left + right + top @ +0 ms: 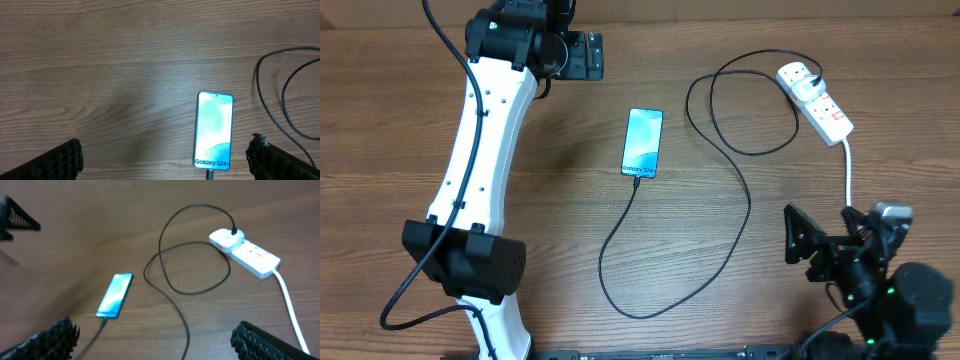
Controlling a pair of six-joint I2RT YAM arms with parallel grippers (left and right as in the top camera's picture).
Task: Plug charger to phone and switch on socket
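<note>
The right gripper [798,240] and left gripper [588,56] are hanging spread wide, empty, as the phone [642,143] is lying mid-table [560,210], the charger [745,200] seemingly meeting its 6 o'clock edge. The socket [816,101] is sitting at 12 o'clock from the nearer right gripper, its length slanting 10 to 4

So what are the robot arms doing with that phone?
Nothing is being held right now. The left tool and right tool are open, away from everything. The phone lies screen up on the table, and the charger runs from its bottom edge to the socket. It looks plugged in at both ends. Whether the socket is switched on can't be told.
</note>
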